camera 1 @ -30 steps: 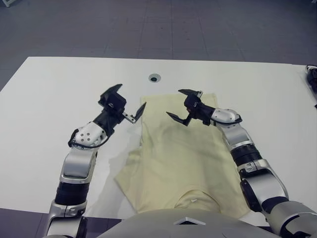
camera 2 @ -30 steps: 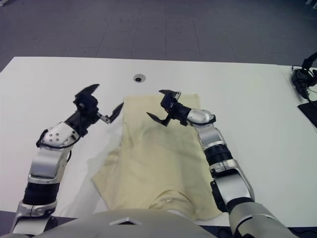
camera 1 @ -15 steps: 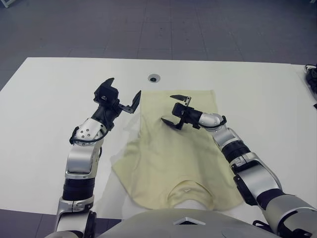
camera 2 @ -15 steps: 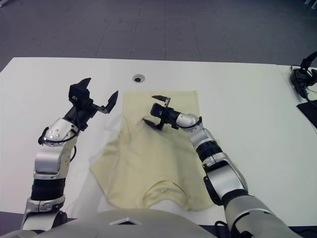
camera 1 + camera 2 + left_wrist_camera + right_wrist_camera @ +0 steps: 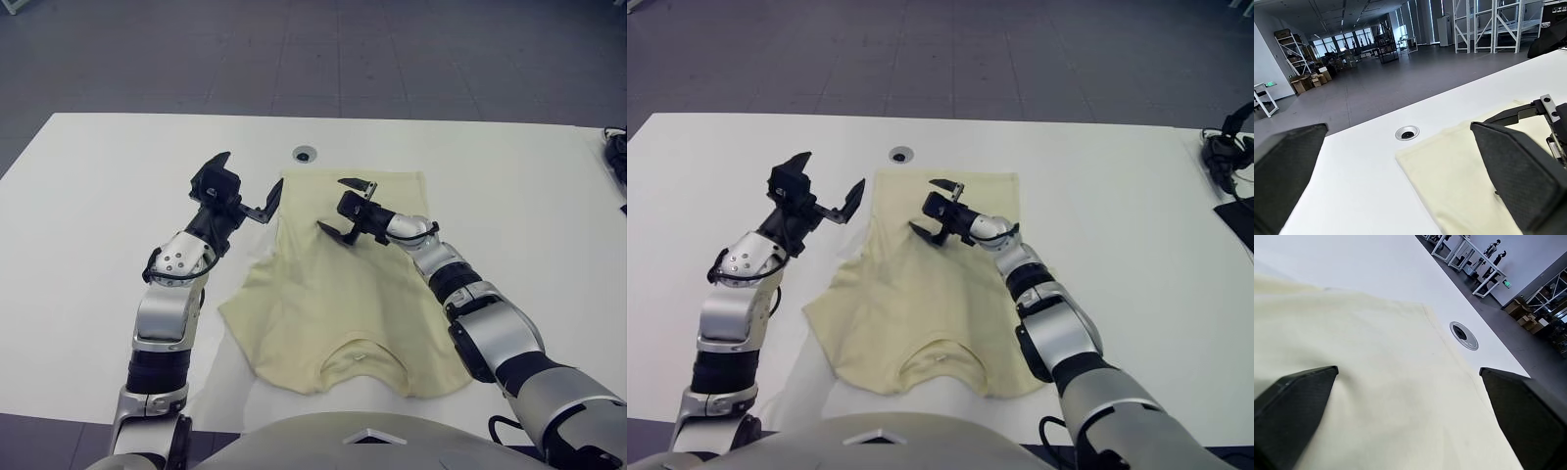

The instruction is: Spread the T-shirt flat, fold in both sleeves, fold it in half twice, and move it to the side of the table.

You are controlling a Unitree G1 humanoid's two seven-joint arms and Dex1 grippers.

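A pale yellow T-shirt point(image 5: 343, 294) lies on the white table point(image 5: 108, 196), collar toward me and hem at the far side. Its left sleeve point(image 5: 245, 313) sticks out to the left, and the right sleeve is mostly hidden under my right arm. My left gripper point(image 5: 247, 186) is open above the table, just left of the shirt's far left corner. My right gripper point(image 5: 343, 206) is open too, touching the shirt's far part with nothing between its fingers. In the wrist views, the left gripper point(image 5: 1398, 129) frames the hem corner point(image 5: 1449, 166) and the right gripper point(image 5: 1408, 371) touches bare cloth point(image 5: 1376, 396).
A round cable hole point(image 5: 306, 153) sits in the table just beyond the hem. Black gear point(image 5: 1220, 152) lies at the table's far right edge. Bare white tabletop stretches to the left and right of the shirt.
The shirt has shifted, so more of the collar end shows. My right gripper has moved left over the shirt's far part. The left gripper has drifted slightly left. Both are still open.
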